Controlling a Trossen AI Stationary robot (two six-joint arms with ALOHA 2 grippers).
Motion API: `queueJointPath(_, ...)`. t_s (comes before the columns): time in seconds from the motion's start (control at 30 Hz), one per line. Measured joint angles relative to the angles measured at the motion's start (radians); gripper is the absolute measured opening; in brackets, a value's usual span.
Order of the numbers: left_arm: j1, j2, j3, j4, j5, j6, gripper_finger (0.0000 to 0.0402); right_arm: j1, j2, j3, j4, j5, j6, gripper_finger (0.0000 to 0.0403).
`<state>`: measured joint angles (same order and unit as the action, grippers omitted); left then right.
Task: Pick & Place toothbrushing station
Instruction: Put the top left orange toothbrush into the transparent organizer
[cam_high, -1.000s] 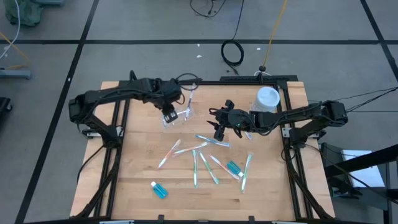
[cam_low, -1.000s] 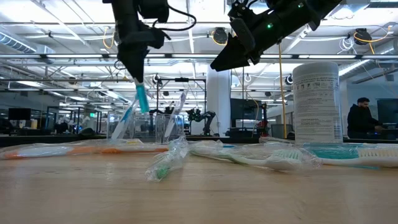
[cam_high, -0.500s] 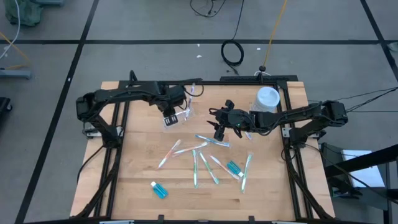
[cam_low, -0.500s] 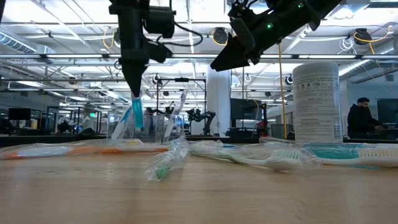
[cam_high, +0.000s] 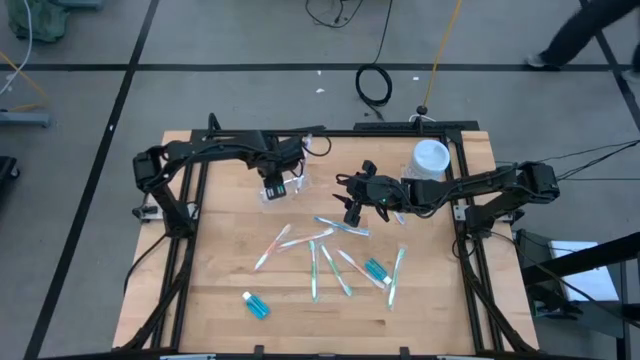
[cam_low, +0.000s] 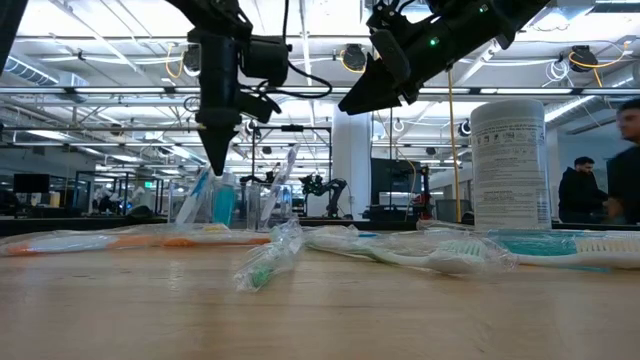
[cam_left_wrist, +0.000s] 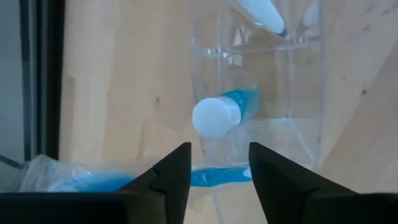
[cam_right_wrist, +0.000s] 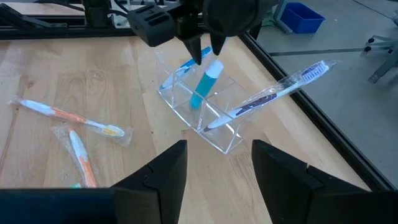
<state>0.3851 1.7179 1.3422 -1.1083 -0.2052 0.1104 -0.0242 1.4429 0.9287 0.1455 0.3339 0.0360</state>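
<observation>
A clear plastic holder (cam_right_wrist: 205, 118) with compartments stands on the table's far left part (cam_high: 284, 188). A teal tube (cam_right_wrist: 204, 87) with a white cap (cam_left_wrist: 216, 117) stands tilted in one compartment, leaning on its wall. My left gripper (cam_right_wrist: 206, 55) hangs open just above the cap, pointing down, apart from it (cam_low: 218, 165). A blue toothbrush (cam_right_wrist: 185, 66) and a wrapped toothbrush (cam_right_wrist: 273, 93) lean in the holder. Several wrapped toothbrushes (cam_high: 322, 250) and two teal tubes (cam_high: 256, 304) (cam_high: 376, 270) lie on the table. My right gripper (cam_high: 351, 206) hovers open over the middle.
A tall white lidded container (cam_high: 431, 158) stands at the far right, behind my right arm. Wrapped toothbrushes (cam_low: 400, 250) lie across the table's middle. Bare wood shows along the near edge and on the left side (cam_high: 215, 260). A person walks on the floor beyond the table (cam_high: 585, 30).
My left gripper has gone down toward the holder with the teal tube, rolling a little, then opened and let go. The tube, hanging from the fingers before, now stands tilted in a compartment below the fingertips.
</observation>
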Motion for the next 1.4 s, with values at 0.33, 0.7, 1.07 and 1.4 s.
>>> queueJointPath(0.33, -0.029, -0.009, 0.015, -0.028, -0.007, 0.016, 0.0195, 0.0, 0.0, 0.0, 0.0, 0.0, -0.006, 0.0171)
queueJointPath(0.7, -0.108, -0.074, 0.203, -0.275, -0.007, -0.063, 0.0195, 0.0, 0.0, 0.0, 0.0, 0.0, -0.014, 0.0171)
queueJointPath(1.07, -0.185, -0.356, 0.156, -0.272, -0.006, -0.257, 0.0196, 0.0, 0.0, 0.0, -0.019, -0.157, -0.015, 0.0171)
queueJointPath(1.4, -0.389, -0.593, -0.255, 0.125, -0.003, -0.528, 0.0195, 0.002, 0.0, -0.055, 0.014, -0.287, -0.014, 0.0171)
